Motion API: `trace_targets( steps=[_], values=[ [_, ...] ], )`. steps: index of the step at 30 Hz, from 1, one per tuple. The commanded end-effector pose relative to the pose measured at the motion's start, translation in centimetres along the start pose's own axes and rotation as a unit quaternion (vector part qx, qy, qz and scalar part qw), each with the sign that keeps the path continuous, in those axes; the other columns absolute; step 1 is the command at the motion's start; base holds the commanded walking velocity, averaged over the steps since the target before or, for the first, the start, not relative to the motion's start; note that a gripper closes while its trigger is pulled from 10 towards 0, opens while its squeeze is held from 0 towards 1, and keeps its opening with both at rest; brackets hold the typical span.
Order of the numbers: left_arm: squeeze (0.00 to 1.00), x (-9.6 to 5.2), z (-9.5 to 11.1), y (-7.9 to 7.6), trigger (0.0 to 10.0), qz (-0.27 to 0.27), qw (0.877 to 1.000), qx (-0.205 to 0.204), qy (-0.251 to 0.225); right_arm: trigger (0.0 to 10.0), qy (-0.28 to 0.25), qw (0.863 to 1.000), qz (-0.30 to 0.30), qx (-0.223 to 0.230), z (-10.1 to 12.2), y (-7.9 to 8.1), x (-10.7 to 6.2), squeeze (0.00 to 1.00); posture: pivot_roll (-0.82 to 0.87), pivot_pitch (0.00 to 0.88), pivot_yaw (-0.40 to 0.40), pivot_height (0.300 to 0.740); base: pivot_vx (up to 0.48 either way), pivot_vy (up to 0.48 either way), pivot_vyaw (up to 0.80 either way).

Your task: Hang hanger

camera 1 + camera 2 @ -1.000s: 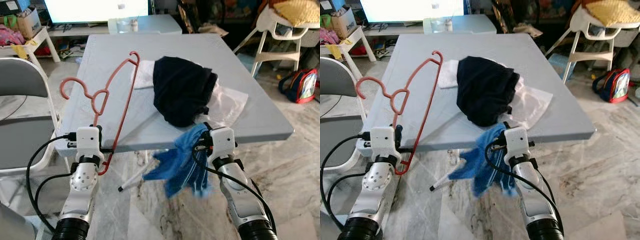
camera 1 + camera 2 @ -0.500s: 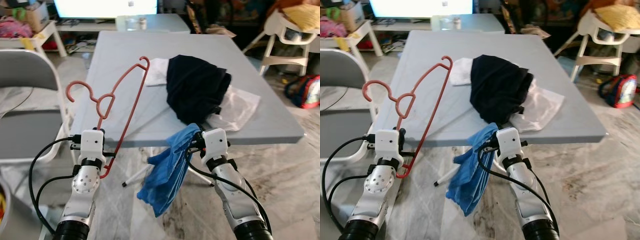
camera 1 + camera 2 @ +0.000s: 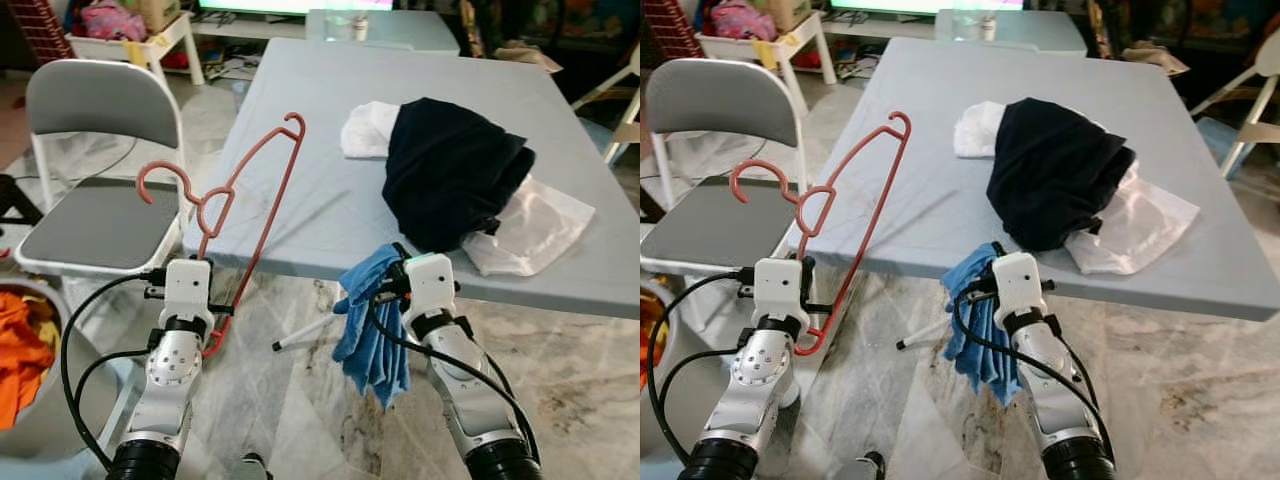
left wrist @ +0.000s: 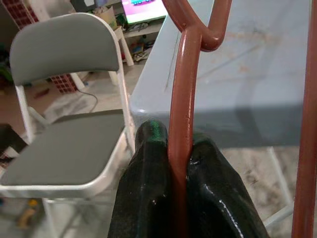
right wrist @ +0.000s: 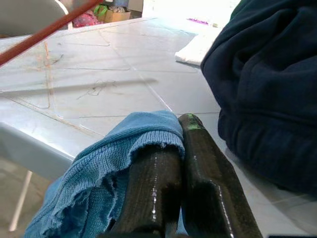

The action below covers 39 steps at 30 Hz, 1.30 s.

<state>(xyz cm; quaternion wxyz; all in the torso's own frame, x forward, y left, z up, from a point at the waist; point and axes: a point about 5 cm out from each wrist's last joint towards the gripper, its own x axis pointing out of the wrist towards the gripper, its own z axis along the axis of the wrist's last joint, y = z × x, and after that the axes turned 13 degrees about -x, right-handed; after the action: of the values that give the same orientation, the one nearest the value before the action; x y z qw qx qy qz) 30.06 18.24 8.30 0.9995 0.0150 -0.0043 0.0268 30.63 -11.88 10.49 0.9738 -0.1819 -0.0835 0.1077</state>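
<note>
- The left pincer (image 3: 190, 262) is clenched on the red hanger (image 3: 240, 205). It holds one thin bar low down, and the hook end sticks up by the near corner of the counter (image 3: 320, 130).
- The right pincer (image 3: 395, 275) is clenched on a blue cloth (image 3: 372, 320). The cloth hangs down soft and floppy by the counter's front edge.
- The next job looks like getting the cloth onto the hanger. To do it well, the robot should keep the hanger steady and bring the cloth over one sloping arm, so it drapes on both sides and does not slide off.
- The hanger is hard, smooth and skinny, with round bends. It could twist in the grip, so slow moves are best.
- The blue cloth looks knitted and a bit frayed at the edge.
- A dark, thick piece of clothing (image 3: 450, 170) sits in a lump on the flat grey counter, on top of a white cloth (image 3: 535, 225).
- A grey folding chair (image 3: 100, 170) stands to the robot's left.
</note>
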Motion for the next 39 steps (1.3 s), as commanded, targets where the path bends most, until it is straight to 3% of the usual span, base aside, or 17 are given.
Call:
trace_targets(
  steps=[1, 13, 16, 20, 21, 23, 25, 28, 31, 32, 34, 35, 36, 37, 38, 39],
  values=[
    [0.00, -0.4, -0.3, -0.3, 10.0, -0.017, 1.000, 0.019, 0.006, 10.0, -0.011, 1.000, -0.018, 0.013, 0.6, -0.8, 0.0, 0.00, 0.12, 0.137, -0.035, 0.740, 0.000, 0.000, 0.00],
    [0.00, -1.0, -0.5, -0.4, 10.0, -0.038, 0.999, 0.030, 0.014, 10.0, -0.019, 0.996, -0.052, 0.065, 1.8, -1.7, 0.8, 0.00, 0.14, 0.149, -0.015, 0.740, 0.000, 0.000, 0.00],
    [0.00, -1.3, -0.5, -0.2, 10.0, -0.038, 0.999, 0.036, 0.013, 10.0, -0.037, 0.996, -0.039, 0.068, 3.0, -1.9, 1.9, 0.00, 0.14, 0.154, -0.009, 0.740, 0.000, 0.000, 0.00],
    [0.00, -1.7, -0.6, 0.0, 10.0, -0.034, 0.998, 0.042, 0.015, 10.0, -0.108, 0.992, 0.006, 0.059, 7.8, -3.3, 6.1, 0.00, 0.14, 0.158, -0.016, 0.740, 0.000, 0.000, 0.00],
    [0.00, -1.6, -0.6, -0.1, 10.0, -0.031, 0.999, 0.038, 0.015, 10.0, -0.143, 0.988, 0.030, 0.037, 11.4, -4.8, 9.0, 0.00, 0.15, 0.158, -0.028, 0.740, 0.000, 0.000, 0.00],
    [0.00, -1.7, -0.6, -0.1, 10.0, -0.030, 0.999, 0.037, 0.015, 10.0, -0.152, 0.987, 0.037, 0.030, 12.5, -5.3, 9.8, 0.00, 0.15, 0.158, -0.028, 0.740, 0.000, 0.000, 0.00],
    [0.00, -1.7, -0.6, -0.2, 10.0, -0.024, 0.999, 0.032, 0.014, 10.0, -0.169, 0.984, 0.059, 0.016, 15.9, -6.6, 11.7, 0.00, 0.16, 0.154, -0.044, 0.740, 0.000, 0.000, 0.00],
    [0.00, -1.8, -0.6, -0.2, 10.0, -0.021, 0.999, 0.029, 0.014, 10.0, -0.155, 0.985, 0.076, 0.010, 17.7, -7.3, 12.8, 0.00, 0.16, 0.153, -0.046, 0.740, 0.000, 0.000, 0.00],
    [0.00, -2.1, -0.7, -0.2, 10.0, -0.015, 0.999, 0.026, 0.015, 10.0, -0.146, 0.988, 0.052, -0.001, 20.6, -9.1, 13.8, 0.00, 0.18, 0.151, -0.054, 0.740, 0.000, 0.000, 0.00],
    [0.00, -2.2, -0.7, -0.1, 10.0, -0.012, 1.000, 0.025, 0.014, 10.0, -0.145, 0.989, -0.001, -0.028, 22.3, -10.9, 14.0, 0.00, 0.18, 0.150, -0.057, 0.740, 0.000, 0.000, 0.00],
    [0.00, -2.3, -0.7, 0.0, 10.0, -0.009, 1.000, 0.025, 0.014, 10.0, -0.152, 0.985, -0.056, -0.056, 23.9, -12.6, 14.0, 0.00, 0.19, 0.151, -0.058, 0.740, 0.000, 0.000, 0.00],
    [0.00, -2.3, -0.6, 0.1, 10.0, -0.005, 1.000, 0.026, 0.012, 10.0, -0.172, 0.977, -0.111, -0.062, 25.3, -14.1, 13.5, 0.00, 0.19, 0.152, -0.060, 0.740, 0.000, 0.000, 0.00],
    [0.00, -2.3, -0.5, 0.3, 10.0, 0.002, 1.000, 0.028, 0.009, 10.0, -0.204, 0.959, -0.182, -0.079, 27.1, -16.0, 12.8, 0.00, 0.20, 0.155, -0.062, 0.740, 0.000, 0.000, 0.00],
    [0.00, -2.3, -0.5, 0.3, 10.0, 0.002, 1.000, 0.028, 0.009, 10.0, -0.204, 0.959, -0.182, -0.079, 27.1, -16.0, 12.8, 0.00, 0.20, 0.155, -0.062, 0.740, 0.000, 0.000, 0.00],
    [0.00, -2.3, -0.3, 0.6, 10.0, 0.017, 0.999, 0.035, 0.003, 10.0, -0.236, 0.932, -0.239, -0.135, 29.0, -17.4, 11.8, 0.00, 0.20, 0.161, -0.066, 0.740, 0.000, 0.000, 0.00],
    [0.00, -2.3, -0.2, 0.8, 10.0, 0.026, 0.999, 0.038, 0.000, 10.0, -0.247, 0.921, -0.257, -0.157, 29.6, -17.8, 11.5, 0.00, 0.20, 0.161, -0.066, 0.740, 0.000, 0.000, 0.00]
  ],
)
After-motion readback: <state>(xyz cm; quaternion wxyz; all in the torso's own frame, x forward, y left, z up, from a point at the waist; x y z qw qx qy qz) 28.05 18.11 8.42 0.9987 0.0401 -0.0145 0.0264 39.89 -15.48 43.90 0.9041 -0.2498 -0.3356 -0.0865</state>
